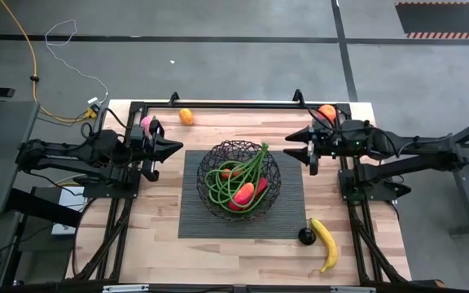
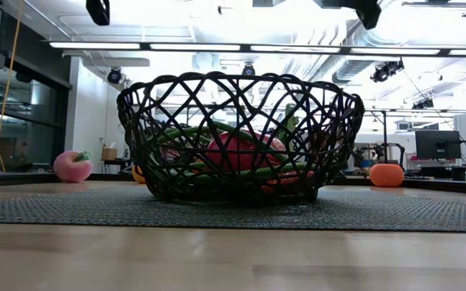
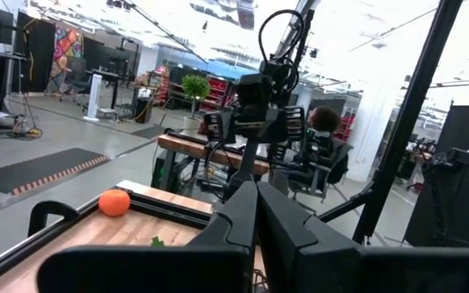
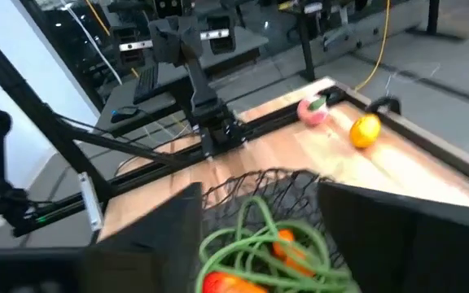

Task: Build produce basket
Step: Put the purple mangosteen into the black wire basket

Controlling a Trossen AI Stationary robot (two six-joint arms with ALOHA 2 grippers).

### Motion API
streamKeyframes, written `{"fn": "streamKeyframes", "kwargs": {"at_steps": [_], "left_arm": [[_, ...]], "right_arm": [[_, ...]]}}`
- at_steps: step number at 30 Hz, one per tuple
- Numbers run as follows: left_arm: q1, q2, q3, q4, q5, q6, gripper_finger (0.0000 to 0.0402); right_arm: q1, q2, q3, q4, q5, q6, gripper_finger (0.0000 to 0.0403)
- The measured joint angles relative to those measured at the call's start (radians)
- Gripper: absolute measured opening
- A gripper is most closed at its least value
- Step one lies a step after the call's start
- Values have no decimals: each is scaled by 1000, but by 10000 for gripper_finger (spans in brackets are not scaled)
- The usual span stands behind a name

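Black wire basket (image 1: 239,180) sits mid-table on the ribbed mat (image 1: 194,220), holding green beans (image 1: 226,183) and red peppers (image 1: 243,195). Left gripper (image 1: 176,147) hovers closed beside it; right gripper (image 1: 291,146) hovers opposite, fingers parted, empty.

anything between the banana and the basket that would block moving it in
Nothing visible blocks it. The banana lies on bare table off the mat's corner, a dark round fruit beside it on the basket side. The open right claw hovers apart from both.

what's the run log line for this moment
basket: on mat, beans and peppers inside | banana: on table | left gripper: shut | right gripper: open, empty
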Motion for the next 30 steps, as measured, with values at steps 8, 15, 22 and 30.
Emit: {"fn": "streamKeyframes", "kwargs": {"at_steps": [8, 15, 22, 30], "left_arm": [[0, 0, 0, -3, 0, 1, 0], [0, 0, 0, -14, -5, 0, 0], [0, 0, 0, -15, -8, 0, 0], [0, 0, 0, -15, -8, 0, 0]], "right_arm": [[2, 0, 46, -131, 17, 35, 353], [2, 0, 46, -131, -13, 47, 364], [42, 28, 122, -310, -37, 255, 365], [256, 212, 252, -802, -168, 740, 365]]}}
